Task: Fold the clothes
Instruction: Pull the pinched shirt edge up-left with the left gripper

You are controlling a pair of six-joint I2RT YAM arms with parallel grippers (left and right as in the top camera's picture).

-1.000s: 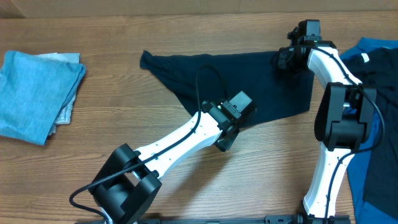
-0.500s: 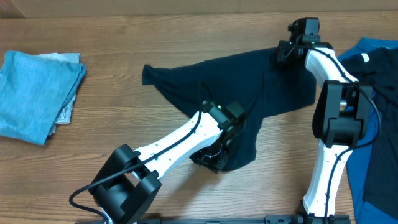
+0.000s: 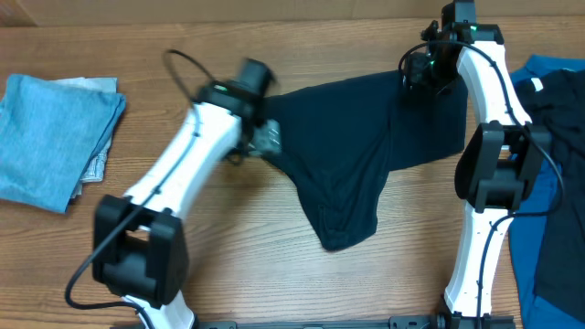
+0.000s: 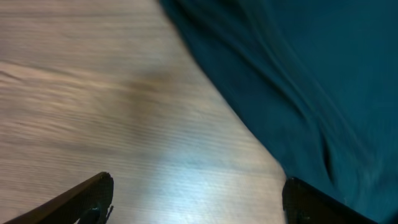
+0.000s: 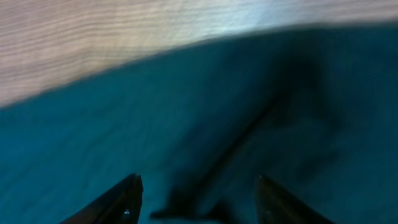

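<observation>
The spread garment (image 3: 366, 155) is plain, very dark navy, near black; close up it reads deep teal. The table (image 3: 274, 283) is light brown wood grain. The folded cloth (image 3: 46, 137) is light blue, with a pale grey one (image 3: 96, 166) beneath. Another garment (image 3: 558, 66) is royal blue. The arms (image 3: 183, 155) are white with black joints.

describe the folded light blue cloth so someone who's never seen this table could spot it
On the wooden table, look to the far left edge of the overhead view. The light blue cloth lies there folded, on top of a pale grey cloth. It is the only folded pale blue piece; the dark navy garment mid-table lies spread out.
</observation>
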